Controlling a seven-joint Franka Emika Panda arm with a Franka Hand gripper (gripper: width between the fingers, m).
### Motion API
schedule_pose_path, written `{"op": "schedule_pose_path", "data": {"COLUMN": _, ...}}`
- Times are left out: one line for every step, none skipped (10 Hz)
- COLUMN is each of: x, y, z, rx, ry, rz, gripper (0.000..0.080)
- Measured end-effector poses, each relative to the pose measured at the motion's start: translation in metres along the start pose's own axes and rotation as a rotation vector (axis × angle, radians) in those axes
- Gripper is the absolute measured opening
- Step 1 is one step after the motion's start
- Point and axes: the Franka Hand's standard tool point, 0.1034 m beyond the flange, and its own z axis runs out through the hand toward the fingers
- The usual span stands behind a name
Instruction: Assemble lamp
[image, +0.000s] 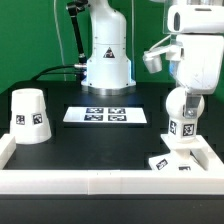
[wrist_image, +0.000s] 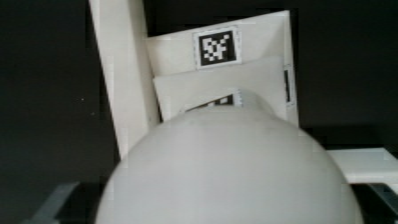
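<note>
My gripper (image: 183, 93) is open around the round head of the white bulb (image: 181, 108), which stands upright, tagged stem down, on the flat square base (image: 172, 162) at the exterior view's right front corner. The stem touches the base. In the wrist view the bulb's head (wrist_image: 222, 165) fills the space between my fingers (wrist_image: 59, 205), with the tagged base (wrist_image: 222, 50) beyond it. The tapered shade (image: 29, 115) stands alone at the exterior view's left.
The marker board (image: 105, 115) lies in the middle of the black table. White rails (image: 100, 180) edge the front and both sides; one rail (wrist_image: 118, 70) runs right beside the base. The robot's pedestal (image: 107, 60) stands at the back.
</note>
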Motion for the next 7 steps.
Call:
{"op": "schedule_pose_path", "data": {"x": 0.0000, "y": 0.0000, "z": 0.0000, "rx": 0.000, "ry": 0.000, "rz": 0.014, "gripper": 0.0577}}
{"op": "schedule_pose_path", "data": {"x": -0.0003, "y": 0.0001, "z": 0.0000, "rx": 0.000, "ry": 0.000, "rz": 0.028, "gripper": 0.0577}}
{"op": "schedule_pose_path", "data": {"x": -0.0006, "y": 0.0001, "z": 0.0000, "rx": 0.000, "ry": 0.000, "rz": 0.039, "gripper": 0.0577}}
{"op": "schedule_pose_path", "data": {"x": -0.0011, "y": -0.0001, "z": 0.0000, "rx": 0.002, "ry": 0.000, "rz": 0.146, "gripper": 0.0577}}
{"op": "schedule_pose_path", "data": {"x": -0.0010, "y": -0.0004, "z": 0.0002, "rx": 0.002, "ry": 0.001, "rz": 0.261, "gripper": 0.0577}}
{"op": "schedule_pose_path", "data": {"x": -0.0010, "y": -0.0007, "z": 0.0004, "rx": 0.003, "ry": 0.001, "rz": 0.386, "gripper": 0.0577}}
{"op": "schedule_pose_path", "data": {"x": -0.0009, "y": -0.0011, "z": 0.0005, "rx": 0.006, "ry": 0.000, "rz": 0.514, "gripper": 0.0578}}
